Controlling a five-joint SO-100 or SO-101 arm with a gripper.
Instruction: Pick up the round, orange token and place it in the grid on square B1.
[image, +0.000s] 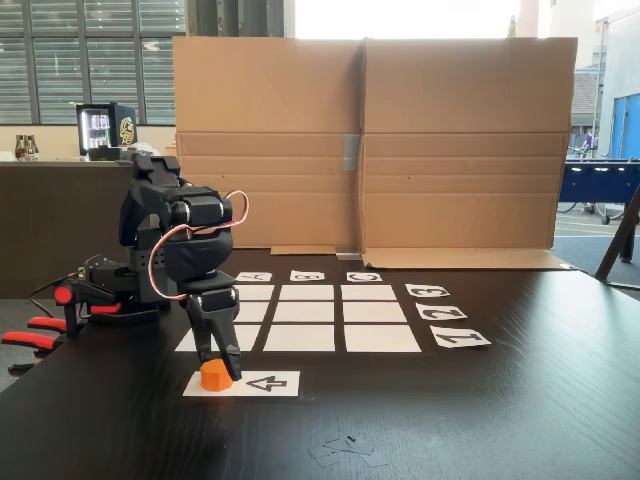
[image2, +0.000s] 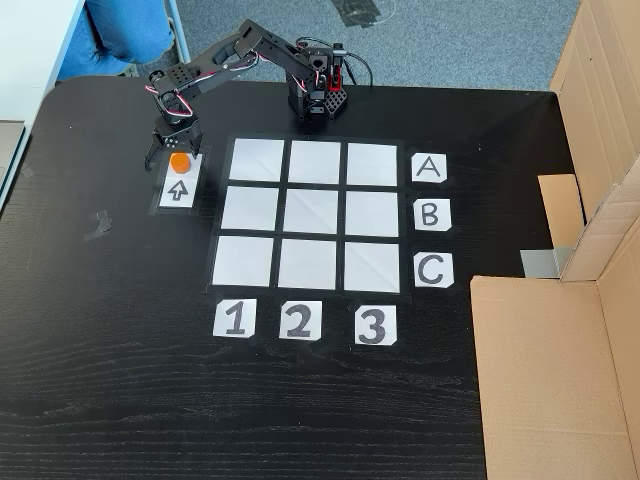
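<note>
Over token (image2: 179, 161), claw (image2: 170, 155) lowered, spread.

Black wood-grain counter (image2: 120, 400) carries the grid (image2: 310, 217) of nine white squares beside the pincer (image2: 172, 158), letter cards (image2: 429, 214) beyond it, number cards (image2: 300, 322), and the arrow strip (image2: 178, 188) beneath the pincer.
</note>
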